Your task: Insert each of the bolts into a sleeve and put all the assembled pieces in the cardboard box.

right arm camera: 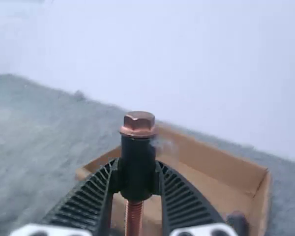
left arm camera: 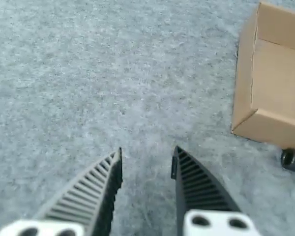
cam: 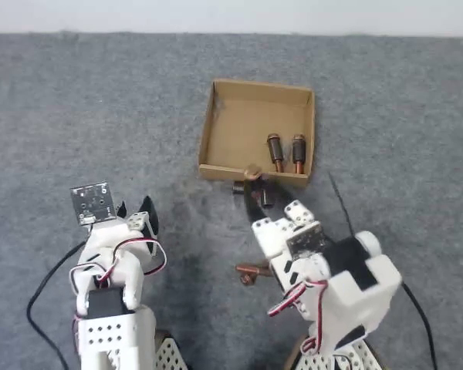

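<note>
**Two pieces boxed, a third gripped at the rim**

The open brown cardboard box [cam: 207, 127] sits upper centre in the high view. In its lower right corner lie the first bolt-in-sleeve piece [cam: 275, 153] and the second bolt-in-sleeve piece [cam: 299, 153], side by side. The right hand [right arm camera: 136, 167] is clenched on a black sleeve [right arm camera: 137, 152] carrying a copper hex bolt [right arm camera: 138, 124], at the box's near wall. The left hand [left arm camera: 146, 164] hangs released over the grey carpeted bench [left arm camera: 88, 73], lower left. A loose copper bolt [cam: 251, 271] lies lower centre.

Quick tally, counter: cardboard box [cam: 239, 131], one. Assembled pieces [cam: 275, 152], three: two boxed, third assembled piece [right arm camera: 137, 147] in right tool [right arm camera: 136, 168]. Loose sleeves [cam: 238, 187], looks like two. Loose bolts [cam: 247, 272], one, maybe two, can't tell. Arms, two.
</note>
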